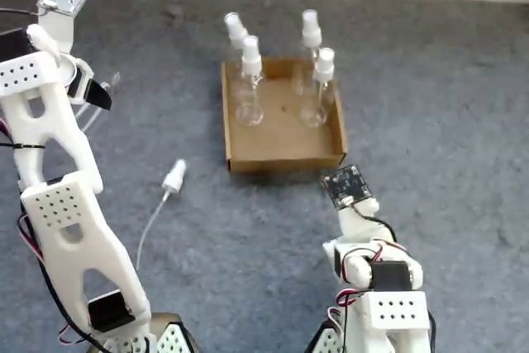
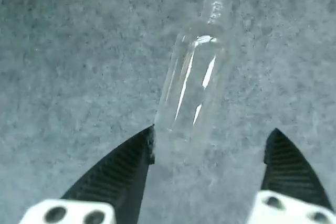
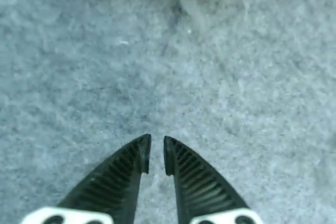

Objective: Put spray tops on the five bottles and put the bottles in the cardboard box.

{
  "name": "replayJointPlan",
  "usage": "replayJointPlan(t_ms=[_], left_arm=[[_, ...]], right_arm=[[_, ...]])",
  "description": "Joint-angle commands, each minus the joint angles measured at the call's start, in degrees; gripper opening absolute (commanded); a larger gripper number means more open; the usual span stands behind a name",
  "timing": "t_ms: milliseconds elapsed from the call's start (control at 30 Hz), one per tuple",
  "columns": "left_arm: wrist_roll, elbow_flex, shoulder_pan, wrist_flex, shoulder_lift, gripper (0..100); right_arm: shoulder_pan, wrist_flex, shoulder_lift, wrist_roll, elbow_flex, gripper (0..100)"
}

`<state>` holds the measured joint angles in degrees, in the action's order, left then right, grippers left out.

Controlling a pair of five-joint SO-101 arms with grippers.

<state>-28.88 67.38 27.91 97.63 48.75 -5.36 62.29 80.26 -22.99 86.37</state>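
A cardboard box [image 1: 285,142] sat at upper centre of the grey worktop [image 1: 446,105]. Four bottles [image 1: 250,88] with white spray tops stood upright in its upper half. A loose spray top [image 1: 173,176] lay left of the box, its thin tube trailing toward the lower left. The left arm [image 1: 58,171] filled the left edge, its end effector [image 1: 95,93] at upper left beside a faint clear bottle [image 1: 92,117]. The right arm [image 1: 372,262] rose from lower right, ending just below the box's lower right corner.
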Motion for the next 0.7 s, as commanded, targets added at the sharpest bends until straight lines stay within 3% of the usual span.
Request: replayJointPlan(t_ms=[0,300,533,667], left_arm=[[-0.8,2.5,0.3,-4.7,2.9,30],[-0.8,2.5,-1.0,-6.6,11.0,30],[-0.5,2.5,-0.7,-5.9,15.1,20],[-0.4,4.5,-0.7,1.5,13.3,11]], right_arm=[[0.6,-1.3,0.5,-0.4,-0.4,0.5],[0.6,-1.3,0.5,-0.4,-0.4,0.5],[0.7,-1.3,0.5,-0.4,-0.4,0.5],[0.7,-1.3,0.5,-0.4,-0.4,0.5]])
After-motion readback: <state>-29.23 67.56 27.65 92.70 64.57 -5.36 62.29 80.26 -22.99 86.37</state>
